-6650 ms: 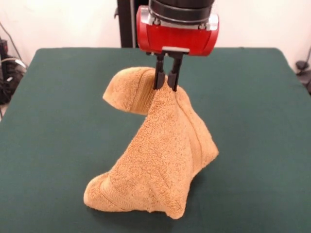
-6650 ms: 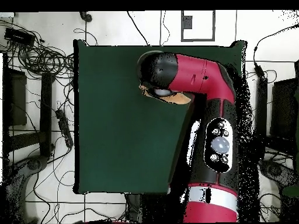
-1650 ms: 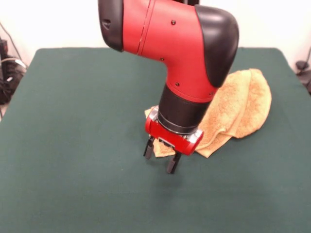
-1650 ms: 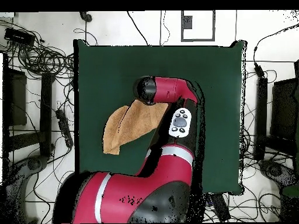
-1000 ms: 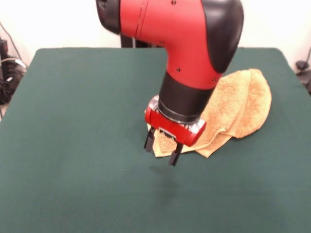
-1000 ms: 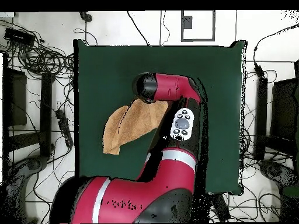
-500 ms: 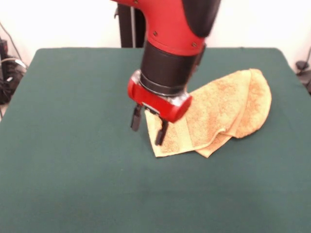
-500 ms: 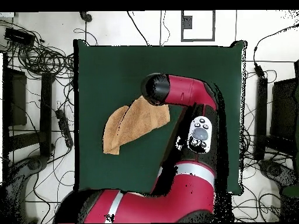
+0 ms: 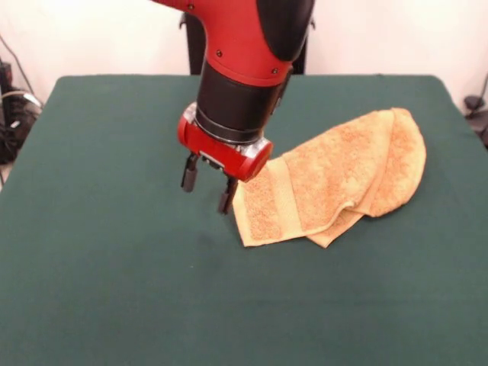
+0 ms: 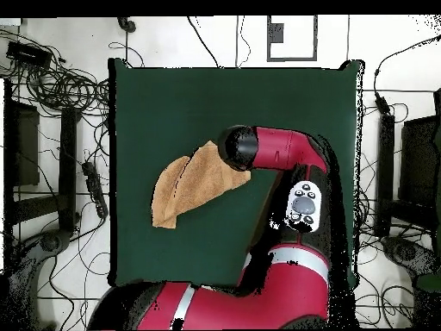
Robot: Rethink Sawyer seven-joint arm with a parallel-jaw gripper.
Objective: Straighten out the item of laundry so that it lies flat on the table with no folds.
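— Towel (image 9: 335,179) status? Released, folded over itself on the table (image 9: 114,290).
— Gripper (image 9: 207,184)? Spread empty, has slid off beside the towel's banded corner; regrasp needed.

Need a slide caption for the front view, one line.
Open gripper hovers beside the corner of the orange towel, which lies partly folded on the green table.

Bright, even light; soft shadows; both views sharp.
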